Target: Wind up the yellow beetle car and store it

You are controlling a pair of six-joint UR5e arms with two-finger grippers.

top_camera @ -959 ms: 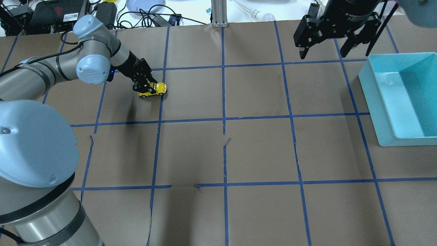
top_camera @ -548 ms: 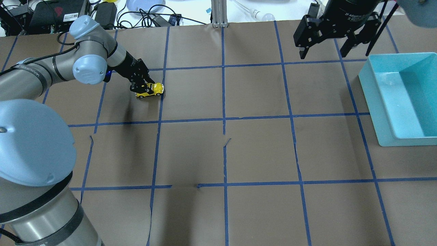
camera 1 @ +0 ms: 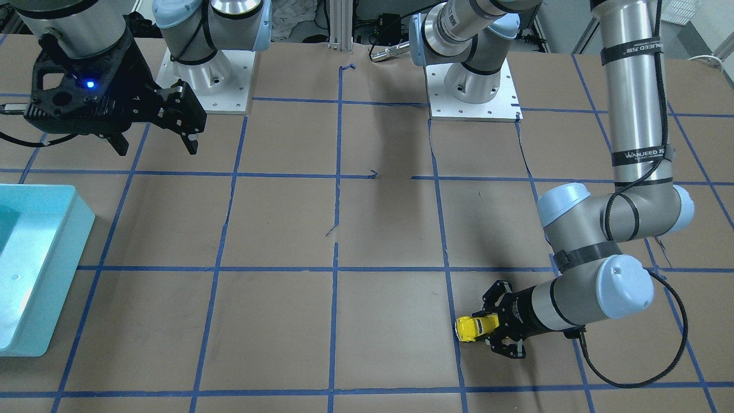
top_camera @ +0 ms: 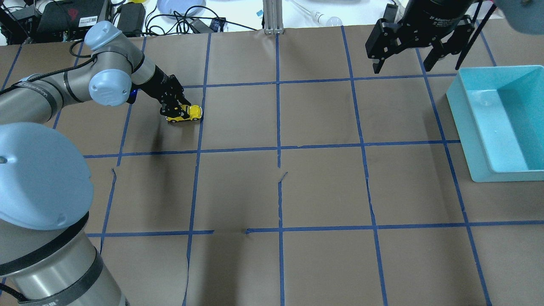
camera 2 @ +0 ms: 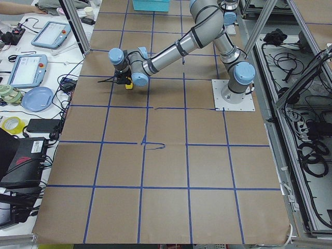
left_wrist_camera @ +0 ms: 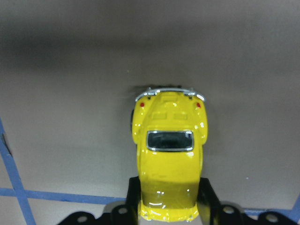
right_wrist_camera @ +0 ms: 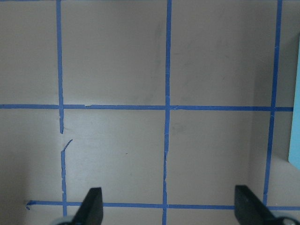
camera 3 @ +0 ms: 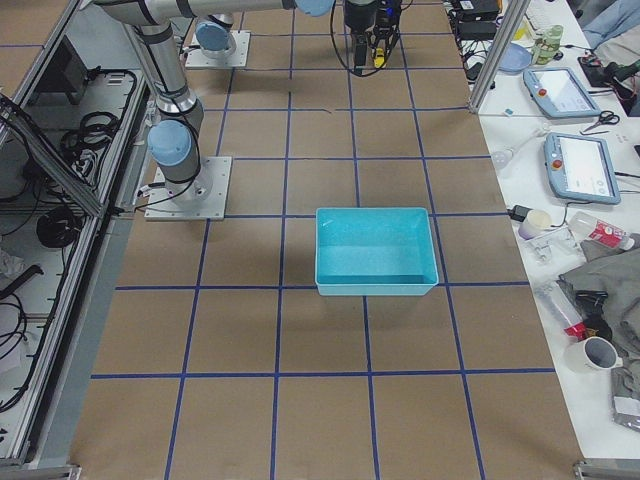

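Dragged slightly across bench [top_camera: 323,182] since a second ago, wheels down. Well apart from teal bin [top_camera: 467,127]. Nothing held in spread right fingers [top_camera: 378,55]. Clamped at one end by left fingers [left_wrist_camera: 132,197]: yellow beetle car [top_camera: 188,113]. Could skid instead of winding; could squirt from glossy grip.

The table [top_camera: 323,187] is covered with brown paper, marked into squares by blue tape [top_camera: 278,127]. A teal bin [top_camera: 467,127] is set at the right edge. The yellow beetle car [top_camera: 187,113] is stood toward the far left corner. White base plates [camera 1: 493,100] are fixed along the robot's edge.
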